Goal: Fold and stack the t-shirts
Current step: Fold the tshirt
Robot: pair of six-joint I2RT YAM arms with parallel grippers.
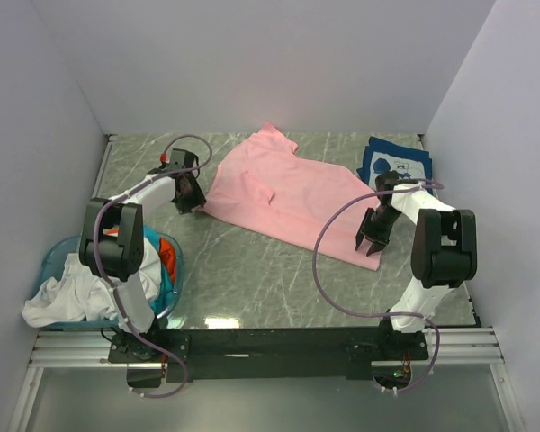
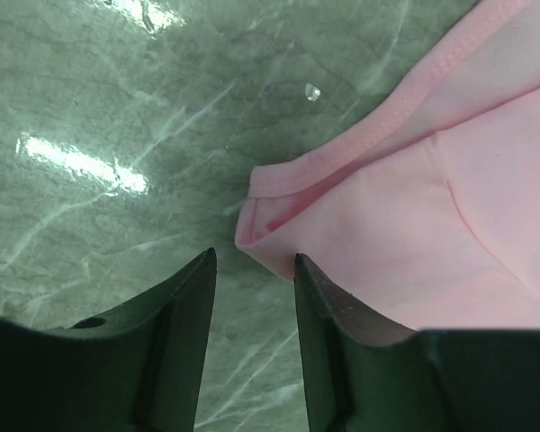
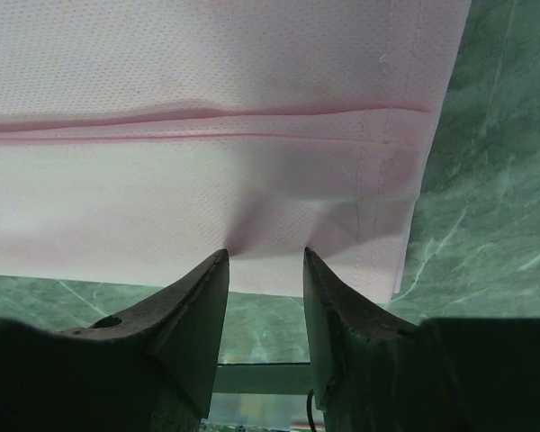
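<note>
From above, the pink t-shirt (image 1: 288, 193) lies open on the counter (image 1: 252, 279), skewed, with one fold or wrinkle near its middle and no tidy fold made. A navy t-shirt (image 1: 396, 164) with white print sits folded at the far right corner, well apart from the basket; I judge it the start of the stack. The blue basket (image 1: 47, 265) at the near left holds more tees in a heap: white (image 1: 58, 301), teal (image 1: 168, 281) and orange (image 1: 166, 255). So one shirt looks done, one is in hand, and several are left. The left hand (image 1: 189, 193) is at the pink shirt's left edge, and the right hand (image 1: 371, 236) is at its near right corner.

In the left wrist view, the left hand is narrowly open and holds nothing. A rolled pink corner lies on the counter just ahead of its fingertips, touching neither as far as I can tell.

In the right wrist view, the right hand is also narrowly open. Its fingertips (image 3: 211, 279) meet the pink hem near the side seam, and the cloth lies flat between them. It looks set to pinch but is not clamped on the cloth.
</note>
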